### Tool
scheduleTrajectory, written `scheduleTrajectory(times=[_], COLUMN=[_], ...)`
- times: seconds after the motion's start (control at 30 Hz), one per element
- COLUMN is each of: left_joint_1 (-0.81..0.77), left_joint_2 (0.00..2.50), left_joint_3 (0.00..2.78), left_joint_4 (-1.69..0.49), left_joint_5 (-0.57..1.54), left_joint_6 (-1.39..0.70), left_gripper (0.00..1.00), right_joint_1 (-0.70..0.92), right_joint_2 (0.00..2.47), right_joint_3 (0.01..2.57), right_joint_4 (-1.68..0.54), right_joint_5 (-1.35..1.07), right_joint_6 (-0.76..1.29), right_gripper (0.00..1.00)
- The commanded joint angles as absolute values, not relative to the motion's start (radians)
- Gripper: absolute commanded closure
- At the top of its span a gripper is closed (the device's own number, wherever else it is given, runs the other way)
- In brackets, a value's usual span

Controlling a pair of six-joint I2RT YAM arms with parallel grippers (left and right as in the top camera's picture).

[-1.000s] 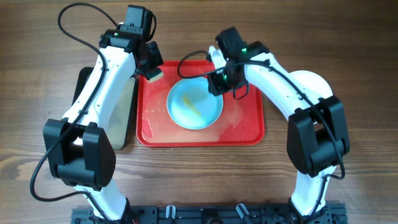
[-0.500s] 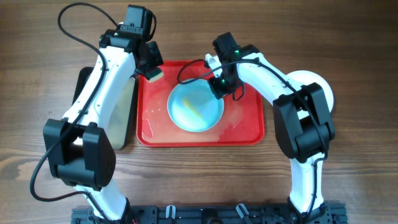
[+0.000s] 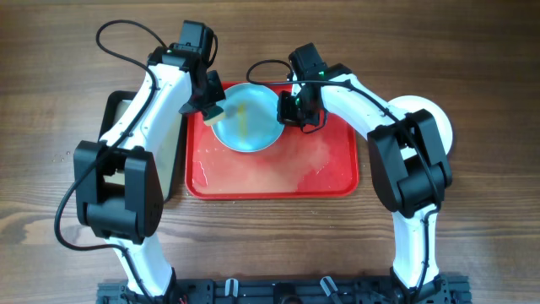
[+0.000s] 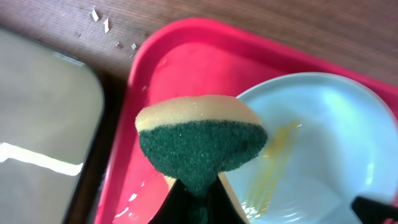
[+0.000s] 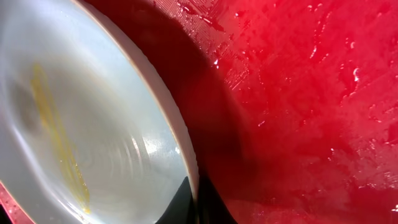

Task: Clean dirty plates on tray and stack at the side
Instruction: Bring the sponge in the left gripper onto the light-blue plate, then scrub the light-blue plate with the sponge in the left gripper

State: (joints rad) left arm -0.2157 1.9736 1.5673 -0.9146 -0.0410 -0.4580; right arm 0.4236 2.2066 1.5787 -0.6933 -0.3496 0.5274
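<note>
A pale blue plate (image 3: 246, 120) is found at the back of the red tray (image 3: 270, 173), left of the middle. Its right rim is clamped by the right jaws, and a dark shadow is cast on the wet tray beneath that rim. A yellow streak (image 3: 242, 118) is seen across the plate. A sponge (image 3: 214, 109), yellow with a green scouring face, is gripped in the left jaws at the plate's left edge; contact cannot be told. A white plate (image 3: 429, 114) is set on the table (image 3: 472, 219) right of the tray, partly hidden by the right arm. A black tray (image 3: 148, 160) lies just beside the red tray's left side.
</note>
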Motion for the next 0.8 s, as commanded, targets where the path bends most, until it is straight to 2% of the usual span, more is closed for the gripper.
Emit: scheduleTrajectory(times=[0.0,0.2,0.43,0.57,0.63,0.67,0.77], left_joint_1=[-0.231,-0.295,-0.333,-0.367,-0.39,-0.398,-0.398], left_joint_2=[1.982,2.065,2.172,2.173,2.173,2.173,2.173], left_joint_3=[1.568,1.568,1.568,1.568,1.568,1.568,1.568], left_joint_4=[-0.865,-0.833,-0.896,-0.919,-0.949,-0.952,-0.892], left_joint_5=[0.007,0.016,0.084,0.456,0.531,0.521,0.289], left_joint_6=[-0.44,-0.158,-0.078,0.119,0.18,0.179,0.006], left_gripper=[0.96,0.96,0.96,0.96,0.96,0.96,0.96], right_joint_1=[0.431,0.431,0.43,0.43,0.43,0.43,0.43], right_joint_2=[2.252,2.252,2.252,2.252,2.252,2.252,2.252], right_joint_3=[1.553,1.553,1.553,1.553,1.553,1.553,1.553], right_joint_4=[-0.689,-0.688,-0.688,-0.688,-0.688,-0.688,-0.688], right_joint_5=[-0.39,-0.393,-0.393,-0.393,-0.393,-0.393,-0.394], right_joint_6=[0.515,0.497,0.48,0.48,0.478,0.478,0.475], right_gripper=[0.96,0.96,0.96,0.96,0.96,0.96,0.96])
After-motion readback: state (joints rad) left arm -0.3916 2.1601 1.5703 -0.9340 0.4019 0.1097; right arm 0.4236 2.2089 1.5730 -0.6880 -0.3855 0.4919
